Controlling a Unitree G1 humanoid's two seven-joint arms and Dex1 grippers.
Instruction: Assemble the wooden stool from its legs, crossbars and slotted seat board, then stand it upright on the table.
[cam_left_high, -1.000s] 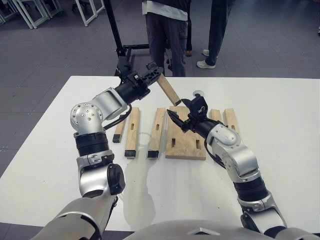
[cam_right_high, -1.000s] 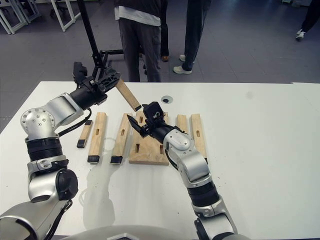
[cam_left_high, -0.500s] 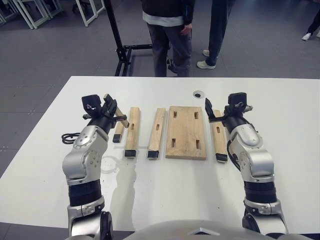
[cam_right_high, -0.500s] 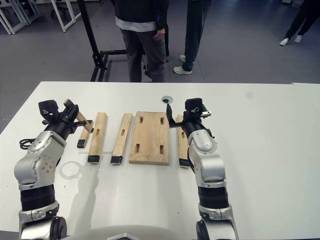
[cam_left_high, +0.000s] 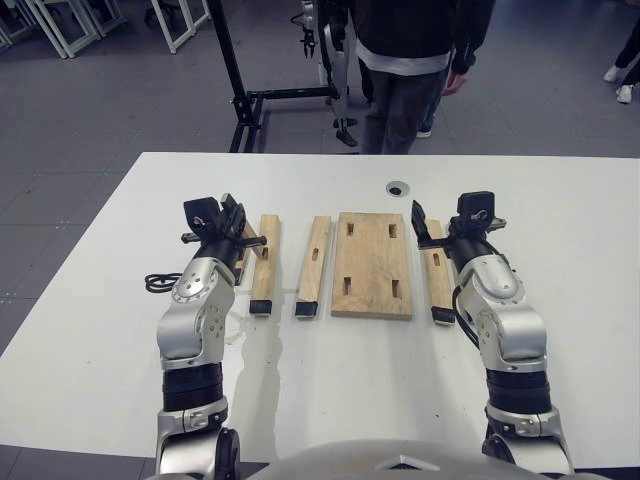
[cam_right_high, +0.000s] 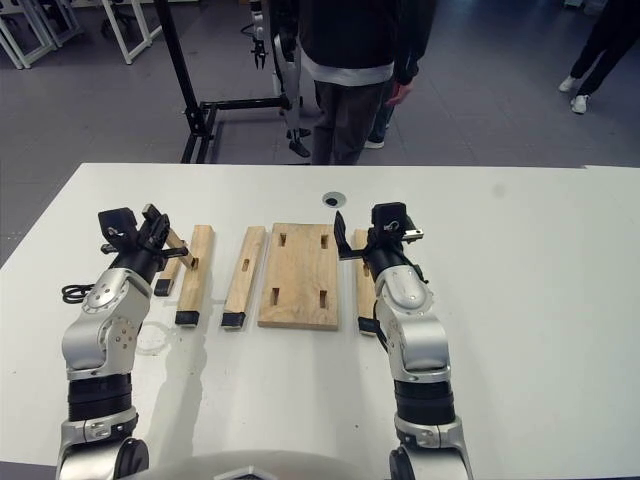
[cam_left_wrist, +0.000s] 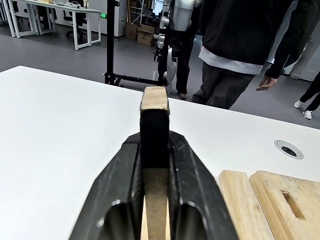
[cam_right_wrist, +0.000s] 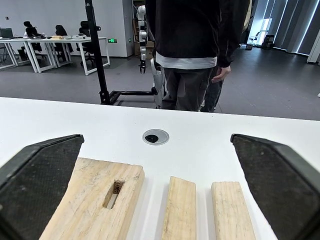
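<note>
Two left fingers (cam_left_wrist: 117, 200) gripping crossbar (cam_left_wrist: 155, 195), board (cam_left_high: 372, 265) flat

In the middle of the frame the left gripper (cam_left_wrist: 154, 141) clamps a wooden bar (cam_left_wrist: 154, 98) between its two black fingers (cam_left_wrist: 120, 200), one pressed to each side. The bar stands upright, and a black band wraps it just short of its pale top end, which pokes out above the fingertips. Beneath lies the white table (cam_left_wrist: 55, 120). Beside the gripper a plain wooden slat (cam_left_wrist: 240, 200) lies flat, close alongside a wider board (cam_left_wrist: 272, 200) with a narrow slot (cam_left_wrist: 291, 204). Farther back a round cable hole (cam_left_wrist: 288, 149) sits in the tabletop. Past the table's far edge rises a black metal stand (cam_left_wrist: 109, 45).
</note>
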